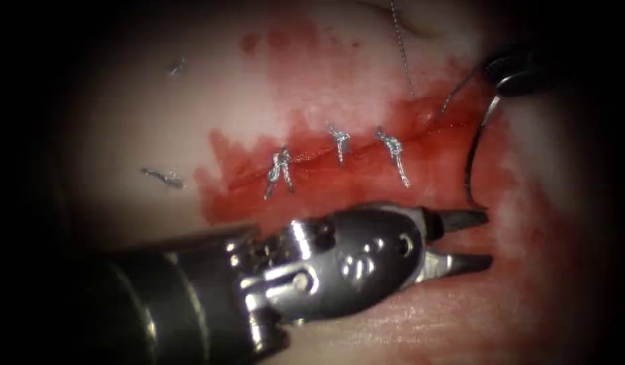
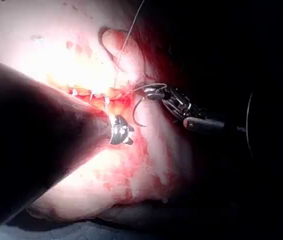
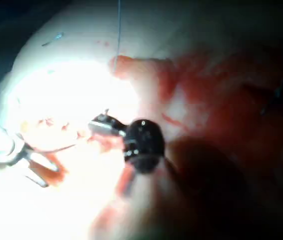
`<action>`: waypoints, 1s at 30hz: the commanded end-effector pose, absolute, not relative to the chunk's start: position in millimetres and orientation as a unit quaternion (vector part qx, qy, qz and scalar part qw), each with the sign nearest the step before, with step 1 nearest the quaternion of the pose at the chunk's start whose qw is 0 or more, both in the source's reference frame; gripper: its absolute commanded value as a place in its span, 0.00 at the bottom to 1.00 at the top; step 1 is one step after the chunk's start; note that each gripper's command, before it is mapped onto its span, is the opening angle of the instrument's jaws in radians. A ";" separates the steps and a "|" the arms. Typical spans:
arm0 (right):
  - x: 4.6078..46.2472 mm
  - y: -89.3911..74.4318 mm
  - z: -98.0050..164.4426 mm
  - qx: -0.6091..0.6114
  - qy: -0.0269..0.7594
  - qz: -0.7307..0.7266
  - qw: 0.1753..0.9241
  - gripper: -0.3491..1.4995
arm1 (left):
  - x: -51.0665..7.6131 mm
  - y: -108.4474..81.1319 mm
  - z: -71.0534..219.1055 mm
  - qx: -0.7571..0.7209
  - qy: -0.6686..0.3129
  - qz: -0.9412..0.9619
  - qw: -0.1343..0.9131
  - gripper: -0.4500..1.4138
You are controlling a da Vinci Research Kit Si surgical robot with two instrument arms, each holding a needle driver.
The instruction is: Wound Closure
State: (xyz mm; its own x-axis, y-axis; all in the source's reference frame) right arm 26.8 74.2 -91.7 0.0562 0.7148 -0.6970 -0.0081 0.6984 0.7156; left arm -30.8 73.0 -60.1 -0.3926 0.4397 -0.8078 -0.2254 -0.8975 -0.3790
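Right claw (image 1: 503, 86) clamped on needle (image 1: 473, 157) near its thread end, free of tissue (image 1: 123, 122), right end of cut (image 1: 312, 162); left claw (image 1: 469, 240) wide open, empty; needle looks stiff, slick, best gripped mid-curve.

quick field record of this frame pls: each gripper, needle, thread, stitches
left gripper: open, holds nothing, below the cut
right gripper: shut on the needle near its thread end, at the cut's right end
needle: hangs curving down over the tissue; tip entry cannot be told
thread: runs up from the cut
stitches: three knotted across the cut
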 end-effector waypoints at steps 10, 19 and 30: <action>27.4 73.6 -91.4 0.295 0.627 0.282 0.664 0.00 | -28.7 73.4 -60.4 -0.516 -0.073 0.840 0.152 0.54; 28.0 72.1 -90.8 0.309 0.621 0.287 0.661 0.00 | -29.4 74.4 -61.5 -0.543 -0.009 0.833 0.108 0.55; 28.9 71.7 -90.8 0.329 0.619 0.290 0.651 0.00 | -29.7 74.1 -60.5 -0.577 0.003 0.816 0.036 0.25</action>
